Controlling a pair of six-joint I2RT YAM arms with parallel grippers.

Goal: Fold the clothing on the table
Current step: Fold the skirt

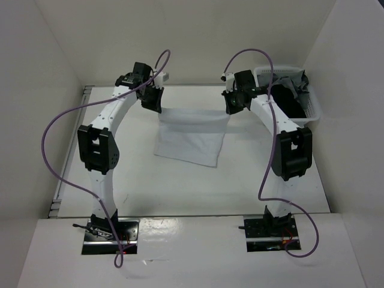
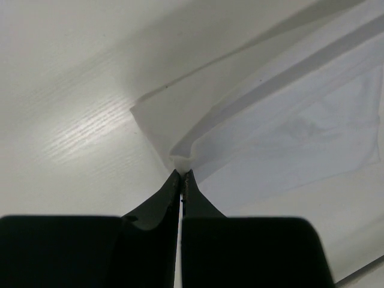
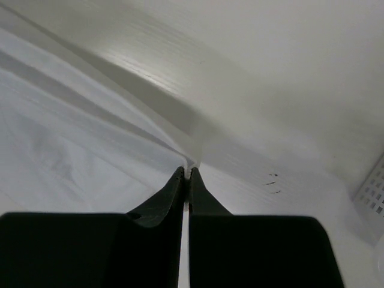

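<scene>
1. Seen from above, a white table (image 1: 180, 186) stands between white walls, with two white and black robot arms reaching from its near edge toward the far side.
2. The clothing (image 1: 191, 135), a plain white, thin garment, sits in the far middle of the table, between the two arms.
3. Its far edge is raised off the surface and stretched left to right between the grippers, roughly parallel to the table's far edge and sagging slightly in the middle.
4. From that raised edge the fabric drops and spreads toward the arm bases, its near part lying flat on the table.
5. The near hem slants, with the near right corner closer to the bases than the near left one.
6. The garment looks about as wide as it is deep, so I cannot tell which way its long axis runs.
7. The left gripper (image 1: 155, 102) has its jaws pressed together, pinching the far left corner of the clothing between the tips.
8. The right gripper (image 1: 231, 105) has its jaws pressed together, pinching the far right corner in the same way.
9. A white plastic basket (image 1: 315, 111) stands at the table's far right corner, well apart from the clothing, holding a black garment (image 1: 288, 99) and a grey garment (image 1: 294, 77).
</scene>
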